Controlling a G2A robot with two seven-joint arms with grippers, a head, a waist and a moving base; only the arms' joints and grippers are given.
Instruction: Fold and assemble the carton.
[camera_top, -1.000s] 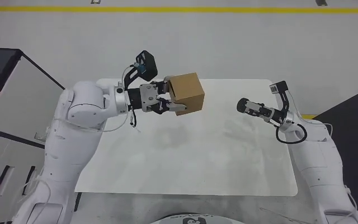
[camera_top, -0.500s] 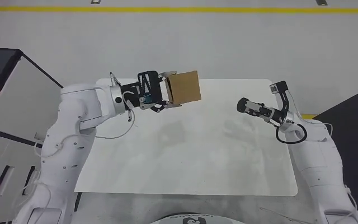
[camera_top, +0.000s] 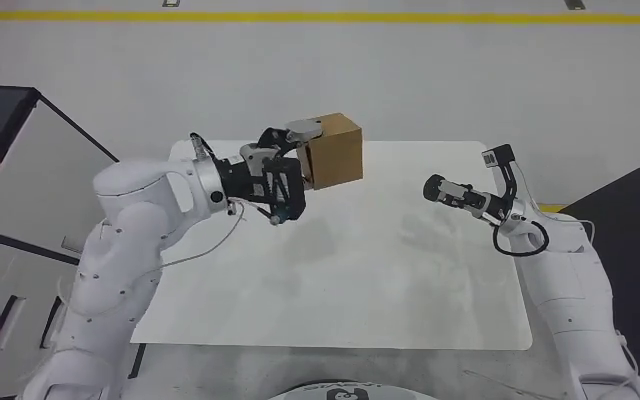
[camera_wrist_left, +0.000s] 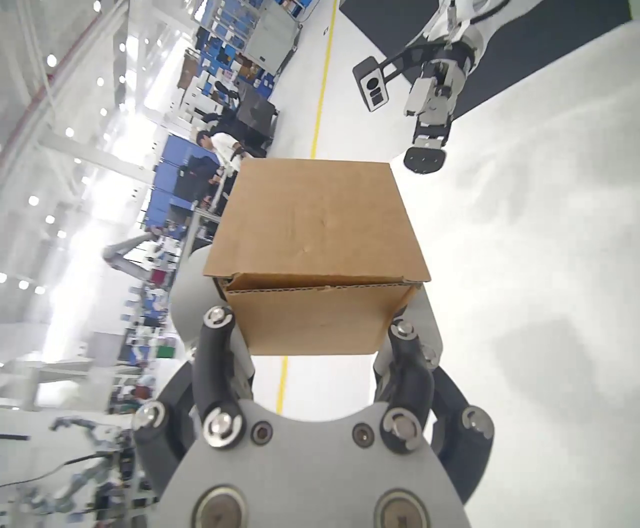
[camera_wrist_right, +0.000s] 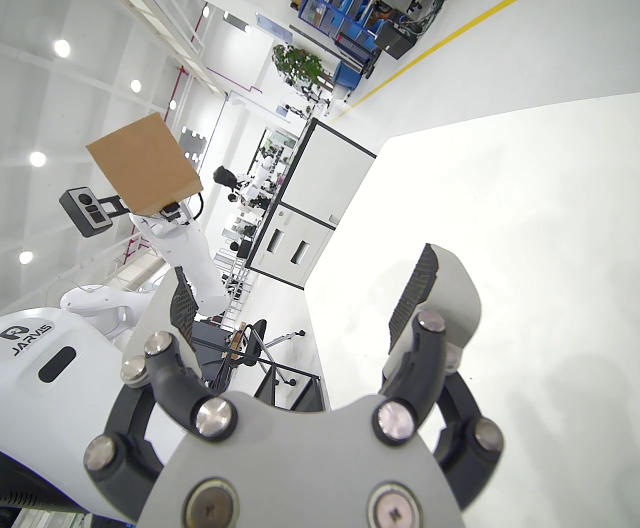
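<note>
One: Two grippers are over the table (camera_top: 400, 290). What does the left gripper (camera_top: 303, 160) have?

Two: It has the carton (camera_top: 335, 150). Its fingers are squeezed tight on one end of the brown box, one finger on each side.

One: Where is the carton?

Two: Up in the air, not touching the table. From the top view it hangs over the table's far edge, about midway along it.

One: Is it folded up?

Two: It looks like a shut box. In the left wrist view the carton (camera_wrist_left: 310, 220) shows one flat side. A flap edge runs along the end that sits in the left gripper (camera_wrist_left: 310, 310).

One: And the other one?

Two: The right gripper (camera_top: 432, 187) is over the table's right part, well apart from the carton. In its own view the right gripper (camera_wrist_right: 305, 285) has its fingers spread wide apart, and the white table (camera_wrist_right: 525, 175) is behind them.

One: Can that camera see the box too?

Two: Yes. The carton (camera_wrist_right: 145, 167) is far off there, high above the table and tilted.

One: What else is around?

Two: A cabinet (camera_wrist_right: 295, 240) stands near the table's left side. A yellow line (camera_top: 320, 17) runs on the floor past the table's far edge.
</note>
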